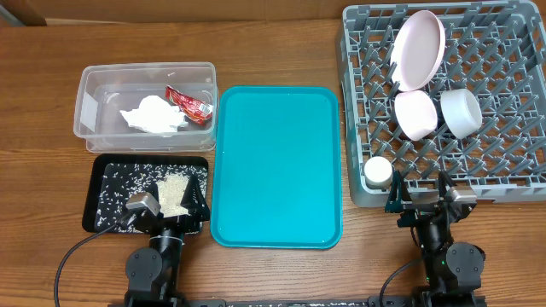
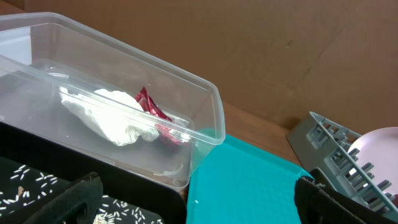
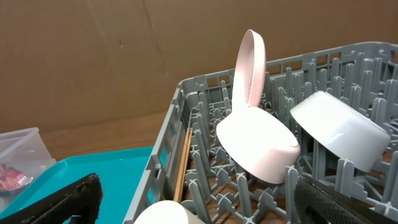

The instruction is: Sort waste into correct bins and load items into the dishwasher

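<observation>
Dish rack (image 1: 503, 53) at 2 o'clock holds plate (image 1: 418, 49), pink bowl (image 1: 416, 114), grey-white bowl (image 1: 461, 112), chopsticks (image 3: 182, 165). Clear tub (image 1: 145, 68) at 10 o'clock holds napkin (image 1: 153, 115), red wrapper (image 1: 189, 105). Black tray (image 1: 92, 194) at 8 o'clock holds rice (image 1: 174, 194). Left gripper (image 1: 171, 207) and right gripper (image 1: 424, 200) spread wide, empty.

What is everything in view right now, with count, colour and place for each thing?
clear tub: one, transparent, back left
napkin: one, white, in the tub
wrapper: one, red, in the tub
black tray: one, black, front left
rice grains: many, white, on the black tray
teal tray: one, teal, centre
dish rack: one, grey, right
plate: one, pale pink, upright in rack
pink bowl: one, pink, in rack
grey-white bowl: one, grey-white, beside pink bowl
chopsticks: count unclear, wooden, rack's left side
white cup: one, white, rack's front-left corner
left gripper: one, black, open over black tray
right gripper: one, black, open at rack's front
</observation>
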